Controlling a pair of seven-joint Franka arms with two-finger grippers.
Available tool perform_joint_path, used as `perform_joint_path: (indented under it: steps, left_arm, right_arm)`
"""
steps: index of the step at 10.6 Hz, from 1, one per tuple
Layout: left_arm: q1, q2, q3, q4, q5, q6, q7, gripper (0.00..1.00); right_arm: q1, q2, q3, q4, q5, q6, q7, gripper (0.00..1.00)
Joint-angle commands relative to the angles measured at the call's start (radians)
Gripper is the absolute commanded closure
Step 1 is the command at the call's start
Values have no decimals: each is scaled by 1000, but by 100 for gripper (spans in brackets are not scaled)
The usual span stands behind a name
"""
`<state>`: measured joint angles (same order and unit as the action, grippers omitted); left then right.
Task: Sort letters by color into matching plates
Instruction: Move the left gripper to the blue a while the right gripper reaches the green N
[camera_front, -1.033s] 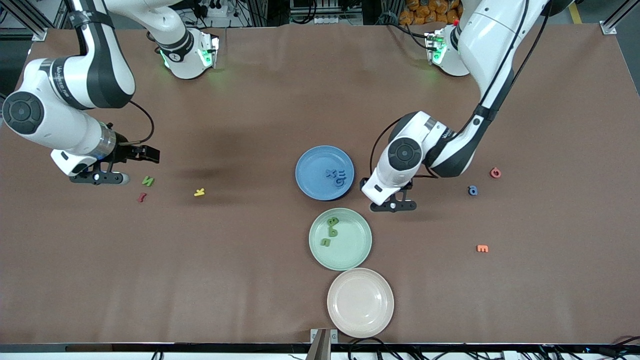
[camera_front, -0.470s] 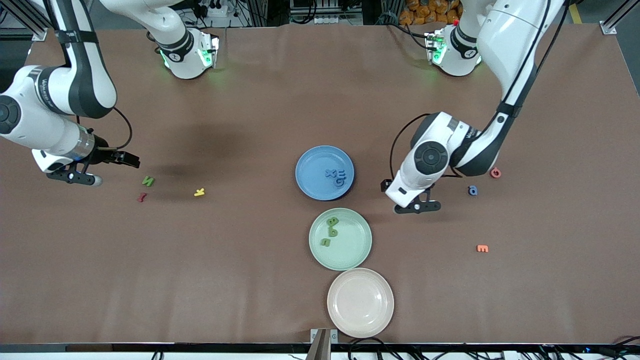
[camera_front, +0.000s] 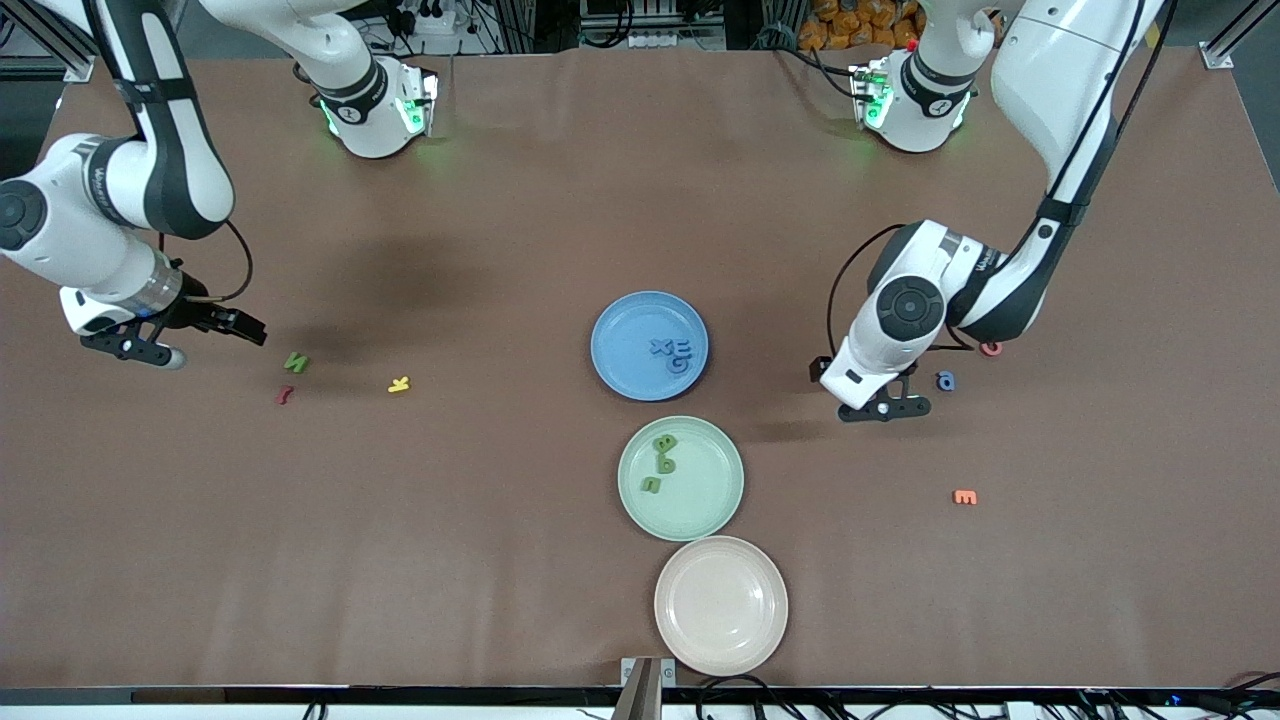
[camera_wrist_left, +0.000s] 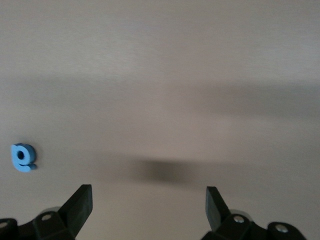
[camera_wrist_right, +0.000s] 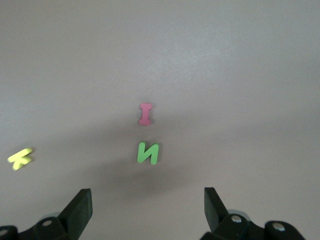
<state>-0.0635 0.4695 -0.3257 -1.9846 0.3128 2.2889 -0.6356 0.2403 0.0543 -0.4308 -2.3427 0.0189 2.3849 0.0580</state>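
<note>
With the left arm low over the counter (camera_front: 520, 200) and the right arm higher, neither holds anything: the left gripper (camera_front: 885, 408) has its jaws spread wide and empty over bare surface toward the left arm's end from the blue plate (camera_front: 620, 325), and the right gripper (camera_front: 135, 345) has its jaws equally wide and empty toward the right arm's end from that plate. Blue plate carries three blue letters (camera_front: 672, 353) bunched together. Green plate (camera_front: 700, 490) sits just beside the blue plate, nearer the front camera, with three green letters (camera_front: 661, 462) in it. Beige-pink plate (camera_front: 721, 605) is next, just beside the green plate and nearer the camera again. One loose blue letter (camera_front: 945, 381) lies toward the left arm's end from the blue plate, just beside the left gripper. One loose green letter (camera_front: 296, 362) lies toward the right arm's end from the blue plate, with a red letter (camera_front: 285, 395) close by and a yellow letter (camera_front: 399, 384) between it and the plate. One orange letter and one red letter lie past the loose blue one; one is partly hidden by the left arm.
</note>
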Motion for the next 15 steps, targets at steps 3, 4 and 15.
perform_joint_path:
  steps: [3, 4, 15]
  left_arm:
    - [155, -61, -18, -163, 60, 207, 143, 0]
    - [174, -72, -18, -184, 60, 231, 169, 0]
    - [358, -78, -36, -266, 60, 314, 314, 0]
  right_arm:
    - [-7, 18, -39, -134, 1, 250, 22, 2]
    - [-6, 30, -40, -159, 4, 311, 63, 8]
    - [51, 211, 3, -142, 165, 435, 88, 23]
